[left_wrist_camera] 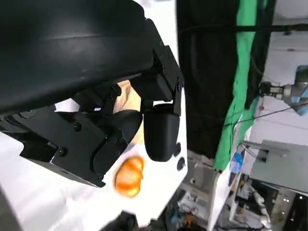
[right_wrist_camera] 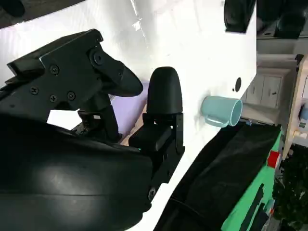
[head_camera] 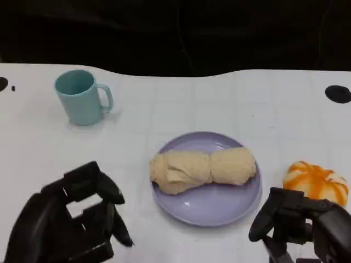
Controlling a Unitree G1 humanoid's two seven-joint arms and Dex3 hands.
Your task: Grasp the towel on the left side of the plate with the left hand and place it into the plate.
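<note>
1. Now we see the cream rolled cloth towel point(head_camera: 203, 169) lying in the round lilac plate point(head_camera: 219, 211), just right of our left hand point(head_camera: 71, 224).
2. Our left hand holds nothing, fingers nearly closed.
3. Our right hand point(head_camera: 299, 224) grasps nothing, fingers loosely apart.

No readable text, no labels, no brands, no numbers in any view

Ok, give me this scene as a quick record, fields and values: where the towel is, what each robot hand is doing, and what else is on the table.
towel: cream towel, bunched, lying in the plate
plate: lavender plate, mid-table
left robot hand: left robot hand empty, fingers nearly closed, left of the plate
right robot hand: right robot hand empty, fingers apart, right of the plate
mug: teal mug, upright, far left
other: orange-and-white pumpkin-like object, right of the plate
task state: towel appears placed
</note>
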